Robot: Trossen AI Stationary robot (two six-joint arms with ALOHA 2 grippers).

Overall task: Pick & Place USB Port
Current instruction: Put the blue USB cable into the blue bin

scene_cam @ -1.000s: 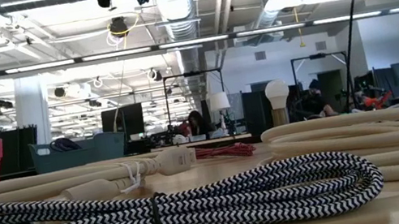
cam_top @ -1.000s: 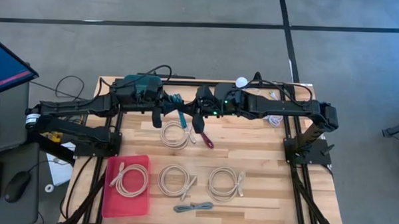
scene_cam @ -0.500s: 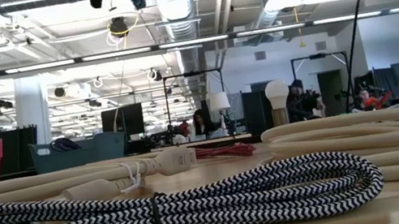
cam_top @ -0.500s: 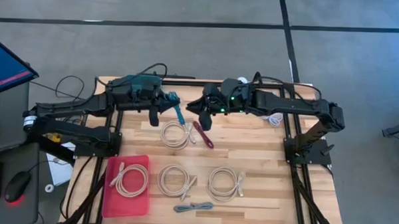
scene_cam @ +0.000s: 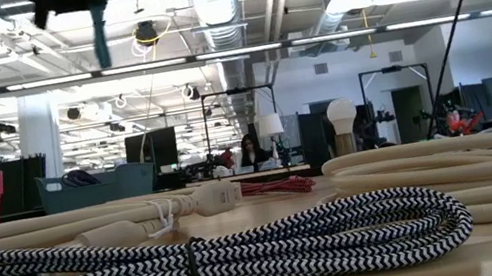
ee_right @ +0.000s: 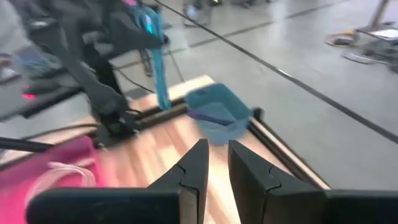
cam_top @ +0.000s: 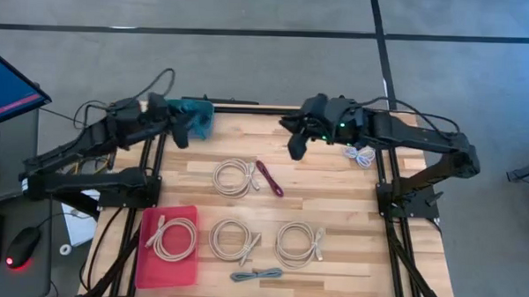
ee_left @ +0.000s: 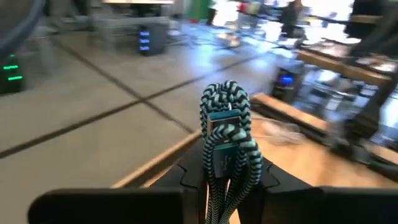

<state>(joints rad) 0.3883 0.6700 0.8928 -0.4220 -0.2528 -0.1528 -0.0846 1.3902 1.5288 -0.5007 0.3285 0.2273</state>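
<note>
Four cream coiled cables (cam_top: 233, 176) lie flat; the left gripper (ee_left: 227, 186) clamps one teal braided cable (ee_left: 227, 134), the right gripper's (ee_right: 213, 163) jaws slightly apart, empty.

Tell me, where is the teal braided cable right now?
The left gripper holds the teal cable above the table's far left corner, beside the blue bin.

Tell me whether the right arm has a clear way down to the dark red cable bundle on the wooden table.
Probably yes: the right claw is empty and hangs high up, somewhat beyond the dark red cable bundle, with nothing between them; the left claw holds the teal braided cable far off.
</note>
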